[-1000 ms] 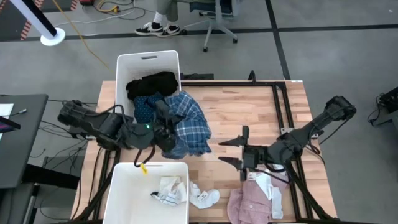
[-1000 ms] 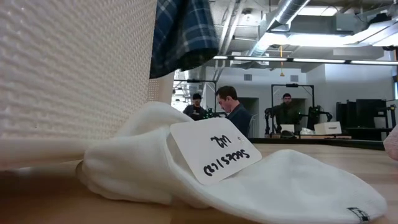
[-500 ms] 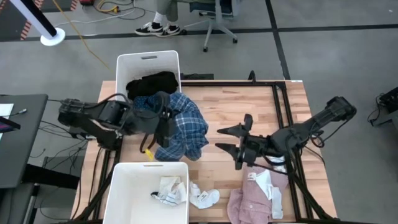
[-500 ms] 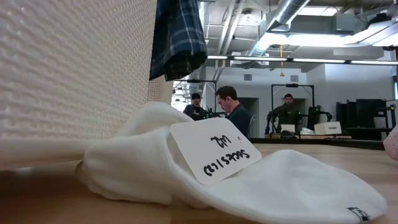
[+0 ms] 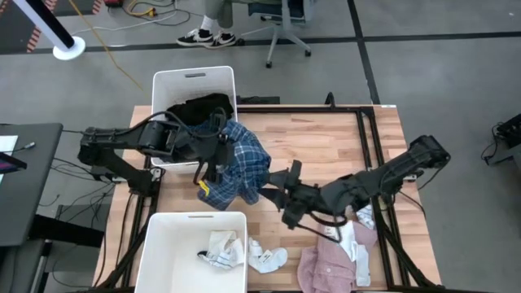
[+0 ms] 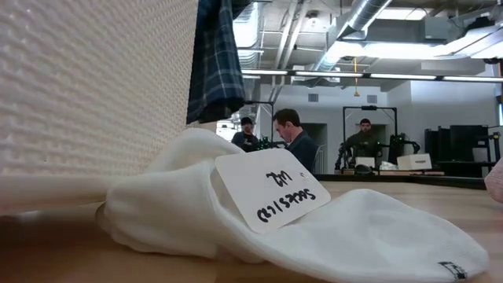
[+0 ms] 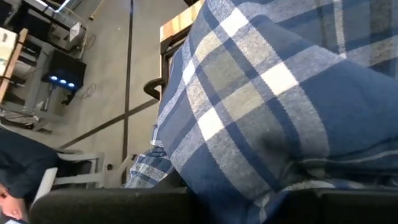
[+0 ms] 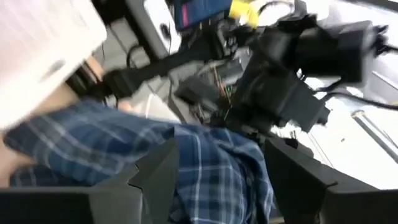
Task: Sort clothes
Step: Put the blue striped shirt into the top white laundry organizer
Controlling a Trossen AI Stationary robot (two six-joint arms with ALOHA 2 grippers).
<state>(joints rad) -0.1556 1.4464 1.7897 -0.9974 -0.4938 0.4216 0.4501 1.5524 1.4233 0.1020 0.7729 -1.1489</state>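
My left gripper point(image 5: 215, 157) is shut on the blue plaid shirt point(image 5: 244, 167) just in front of the far white bin point(image 5: 194, 80). The bin holds the black top point(image 5: 199, 110). The shirt fills the left wrist view point(image 7: 261, 106) and hangs in the low view point(image 6: 216, 63). My right gripper point(image 5: 277, 197) is open at the shirt's lower right side. Its fingers stand on either side of plaid cloth point(image 8: 186, 168); whether they touch it, I cannot tell. The pink shirt point(image 5: 326, 264) and a white sock point(image 5: 267, 259) lie at the near edge. The navy dotted shirt is hidden. My left gripper holds the plaid shirt at its upper left part point(image 5: 224, 155), coming at a slant from the table's left. The cloth covers the fingers, so the layers and the kind of hold do not show. The shirt hangs bunched below it, and its lower edge point(image 6: 212, 114) is above the table.
The near white bin point(image 5: 191, 252) holds a white sock point(image 5: 221, 248). A tagged white sock point(image 6: 314, 228) lies right in front of the low camera beside that bin's wall point(image 6: 94, 86). A black frame point(image 5: 370, 155) runs along the table's right part. People stand in the room behind.
My left gripper has gone down and toward the far bin with the plaid shirt, which is still off the table and bunched into a hanging bundle. My right gripper has gone toward the table's left, up to the shirt, staying open.
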